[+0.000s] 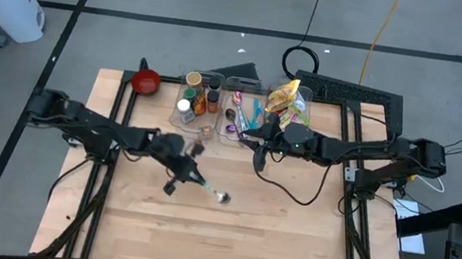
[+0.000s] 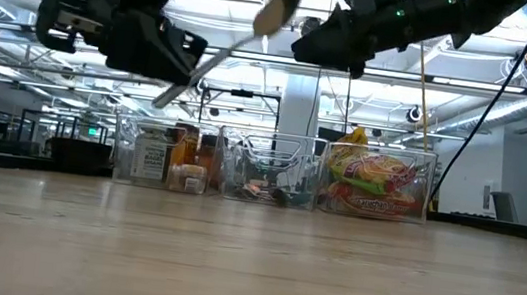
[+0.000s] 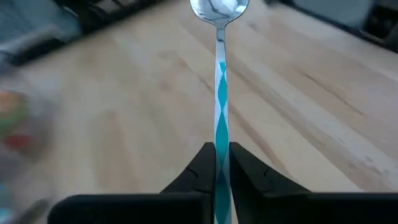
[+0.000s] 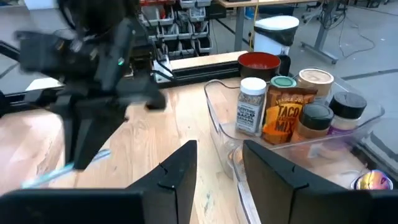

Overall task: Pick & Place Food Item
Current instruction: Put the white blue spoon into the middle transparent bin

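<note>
Overhead, 1 spoon (image 3: 219,93) clamped in left end effector (image 3: 217,163).

Both arms are dark and jointed; the left arm (image 1: 88,129) crosses the frame's left, the right arm (image 1: 362,151) its right, trailing a black cable (image 1: 295,187).

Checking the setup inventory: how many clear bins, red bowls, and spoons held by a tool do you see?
Clear bins: 3
Red bowl: 1
Spoon held in left tool: 1
Total: 5
</note>
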Controlling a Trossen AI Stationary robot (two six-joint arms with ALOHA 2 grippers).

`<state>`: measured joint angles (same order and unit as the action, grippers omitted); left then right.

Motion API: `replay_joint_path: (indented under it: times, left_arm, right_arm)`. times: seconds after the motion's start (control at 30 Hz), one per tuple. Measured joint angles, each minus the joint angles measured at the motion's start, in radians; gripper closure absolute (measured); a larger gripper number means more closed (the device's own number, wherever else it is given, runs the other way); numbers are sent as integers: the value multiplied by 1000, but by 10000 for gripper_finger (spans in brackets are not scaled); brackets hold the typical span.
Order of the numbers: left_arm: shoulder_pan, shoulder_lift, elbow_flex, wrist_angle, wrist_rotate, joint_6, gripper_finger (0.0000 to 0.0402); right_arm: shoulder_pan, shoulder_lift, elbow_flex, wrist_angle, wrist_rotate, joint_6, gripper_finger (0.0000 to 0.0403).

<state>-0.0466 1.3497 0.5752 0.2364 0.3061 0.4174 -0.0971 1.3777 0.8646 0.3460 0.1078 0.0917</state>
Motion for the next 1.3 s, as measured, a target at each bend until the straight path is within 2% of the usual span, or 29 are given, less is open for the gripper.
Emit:
replay_joint_path:
  times: [0.13,0.2,0.33,0.47,0.57,0.73,0.87,1.03,1.13,1.3]
  left_arm:
    - [66,-97,-116,270,-8,-27,378]
    - [97,-131,-163,407,-48,-56,378]
    - [139,-153,-197,571,-203,-82,378]
    - [138,-139,-187,659,-369,-67,378]
    - [120,-121,-167,676,-493,-36,378]
    - [93,-66,-108,712,-592,30,377]
    - [66,4,-48,711,-724,105,377]
    - [32,107,19,708,-885,195,377]
    - [16,157,58,709,-935,235,376]
    - [2,208,107,710,-944,259,376]
  right_arm:
    - [-2,-11,-15,-23,1,0,277]
    - [-8,-11,-20,-11,10,1,277]
    - [-15,-11,-35,21,51,6,277]
    - [-14,8,-60,181,48,-6,277]
    - [-14,15,-86,261,48,-10,277]
    - [-14,63,-103,339,47,-33,277]
    - [-10,120,-99,460,45,-83,275]
    - [1,154,-101,568,46,-104,241]
    - [8,156,-100,617,46,-81,209]
    - [12,155,-100,644,55,-59,177]
